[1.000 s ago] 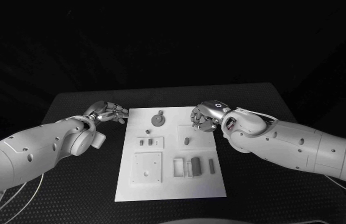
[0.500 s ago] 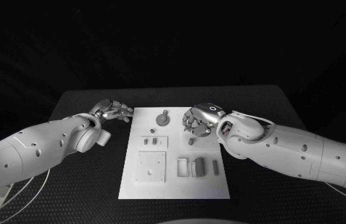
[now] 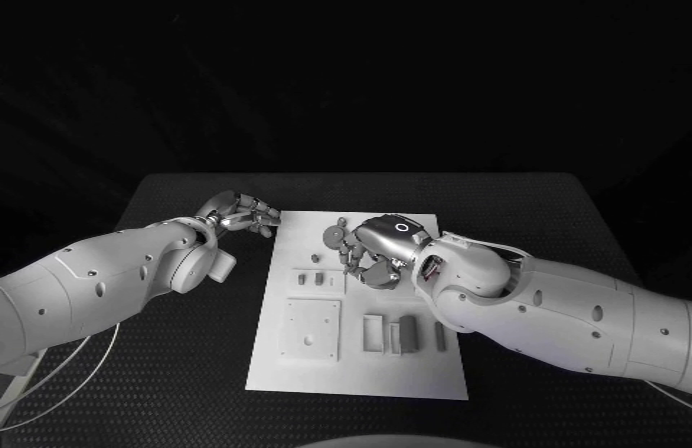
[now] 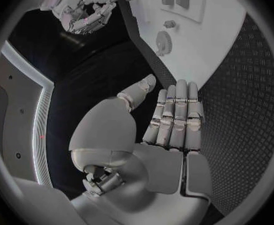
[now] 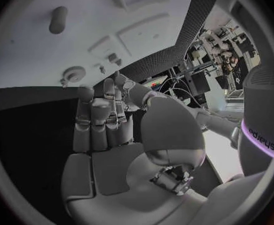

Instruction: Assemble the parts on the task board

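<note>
Broadly, the black table [image 3: 173, 198] carries the white task board [image 3: 361, 368] at its middle, lying flat. Over the board's far half hangs the right hand [image 3: 378, 253], its fingers curled inward a little yet parted, with something small between them. Just off the board's far left corner sits the left hand [image 3: 242, 214], fingers straight and lying side by side, thumb apart, holding nothing. On the near half lie a square plate [image 3: 309, 329] with holes and, beside it, two open white trays, a grey cylinder and a grey bar. Two small pegs [image 3: 309, 279] stand in a recess left of the right hand. A grey gear [image 4: 161, 42] lies near the far edge.
</note>
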